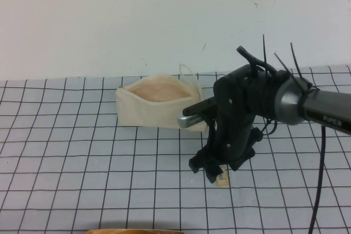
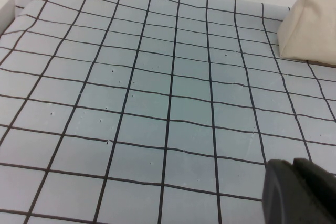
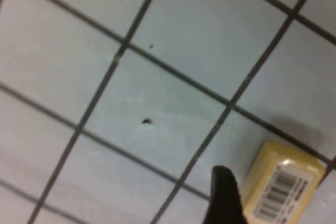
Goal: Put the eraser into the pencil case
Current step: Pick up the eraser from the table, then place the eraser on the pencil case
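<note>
The eraser (image 1: pixel 222 179) is a tiny cream block with a barcode label, lying on the grid mat right of centre. My right gripper (image 1: pixel 221 173) is lowered over it, open, with its dark fingers on either side. In the right wrist view the eraser (image 3: pixel 281 187) lies flat beside one dark finger (image 3: pixel 223 198); the other finger is out of frame. The pencil case (image 1: pixel 156 107) is a cream pouch standing open with pinkish lining, behind and left of the gripper; it also shows in the left wrist view (image 2: pixel 310 27). Only a dark part of my left gripper (image 2: pixel 299 192) shows, well up over bare mat.
The white grid mat (image 1: pixel 82 152) covers the table, with a white wall behind. A thin loop strap (image 1: pixel 189 72) sticks up from the pouch's right end. A brownish curved edge (image 1: pixel 131 230) shows at the front border. The right arm's cable (image 1: pixel 320 168) hangs at the right.
</note>
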